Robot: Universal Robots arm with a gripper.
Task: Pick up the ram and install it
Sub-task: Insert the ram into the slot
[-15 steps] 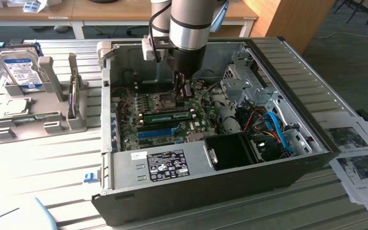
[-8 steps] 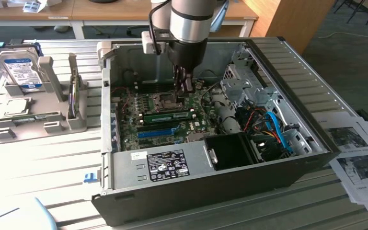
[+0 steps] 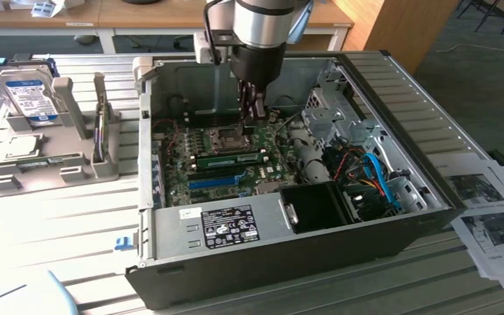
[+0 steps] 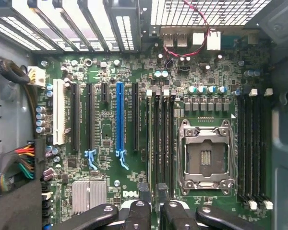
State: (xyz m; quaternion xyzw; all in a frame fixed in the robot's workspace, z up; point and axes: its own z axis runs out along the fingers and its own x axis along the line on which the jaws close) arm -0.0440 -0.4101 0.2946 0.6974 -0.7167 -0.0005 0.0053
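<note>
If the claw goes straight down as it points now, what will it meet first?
Probably the ram seated on the motherboard, in the slots beside the CPU socket. The claw hangs just above it; depth is uncertain.

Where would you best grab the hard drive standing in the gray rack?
By its top end, from straight above: the hard drive stands upright in the rack, its lower end sunk in the slot, only the upper part free.

open pc case [image 3: 392, 98] | blue slot [image 4: 119, 117] | hard drive [image 3: 26, 97] in grey rack | papers [image 3: 493, 216]
</note>
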